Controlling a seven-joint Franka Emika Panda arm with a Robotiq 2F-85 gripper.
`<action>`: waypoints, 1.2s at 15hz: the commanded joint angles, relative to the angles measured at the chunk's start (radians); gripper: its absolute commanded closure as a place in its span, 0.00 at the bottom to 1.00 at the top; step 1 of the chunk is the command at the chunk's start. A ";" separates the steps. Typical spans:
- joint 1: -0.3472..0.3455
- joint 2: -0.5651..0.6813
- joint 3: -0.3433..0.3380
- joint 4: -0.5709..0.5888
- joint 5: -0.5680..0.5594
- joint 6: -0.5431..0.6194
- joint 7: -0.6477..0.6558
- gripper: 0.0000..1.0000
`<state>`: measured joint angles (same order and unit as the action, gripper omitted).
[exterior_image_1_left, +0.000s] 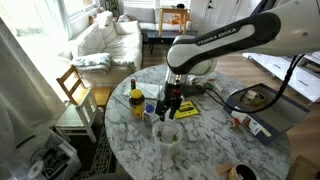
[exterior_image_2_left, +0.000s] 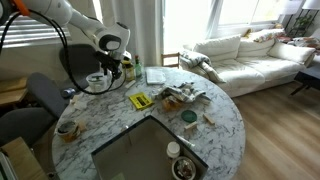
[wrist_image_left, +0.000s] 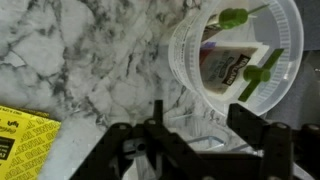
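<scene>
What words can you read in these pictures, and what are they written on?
"FRANKA EMIKA": on the robot arm, in an exterior view.
Yellow packet, wrist view: dark print, too blurred to read.
Sachet inside the clear cup, wrist view: label too blurred to read.

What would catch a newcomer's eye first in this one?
The white arm dominates, its end effector hanging close to a clear plastic cup on the round marble table. In the wrist view the cup holds green pieces and a printed packet; a yellow packet lies on the marble nearby.
</scene>
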<state>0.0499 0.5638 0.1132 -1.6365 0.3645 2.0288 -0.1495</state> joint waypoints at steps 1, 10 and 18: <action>-0.028 -0.045 0.017 -0.070 0.013 0.062 -0.042 0.30; -0.067 -0.078 0.038 -0.071 0.023 -0.065 -0.131 0.00; -0.051 -0.059 0.041 -0.095 0.024 -0.087 -0.149 0.48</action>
<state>0.0036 0.5106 0.1472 -1.7023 0.3777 1.9299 -0.2784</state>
